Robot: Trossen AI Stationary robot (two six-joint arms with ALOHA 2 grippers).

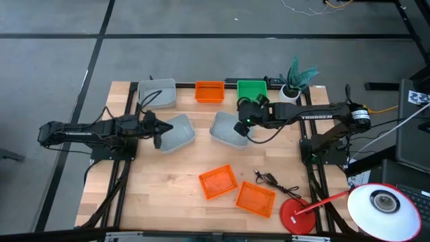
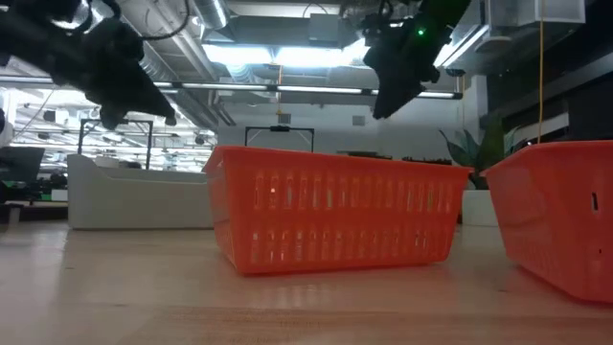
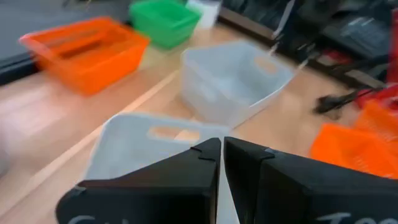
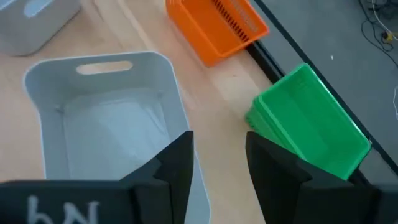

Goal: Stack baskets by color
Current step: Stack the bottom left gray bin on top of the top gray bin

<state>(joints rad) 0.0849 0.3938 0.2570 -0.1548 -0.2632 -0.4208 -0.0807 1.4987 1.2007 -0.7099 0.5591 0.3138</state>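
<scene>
Two dark arms (image 1: 80, 131), black cables, white lettering, green light

On the table I count three grey-white baskets: one at the far left edge (image 1: 158, 93), one under the left arm's tip (image 1: 179, 130), one near the middle (image 1: 227, 128). Three orange baskets too: one at the far edge (image 1: 209, 91) and two toward the near side, lying side by side (image 1: 218, 181) (image 1: 256, 199). Green baskets (image 1: 252, 89) show as a single green spot at the far edge; in the right wrist view it looks layered, but how many sit nested there I cannot tell. One potted plant (image 1: 295, 79), one red-based lamp (image 1: 299, 216), one loose black cable (image 1: 272, 180), and two robot arms.
</scene>
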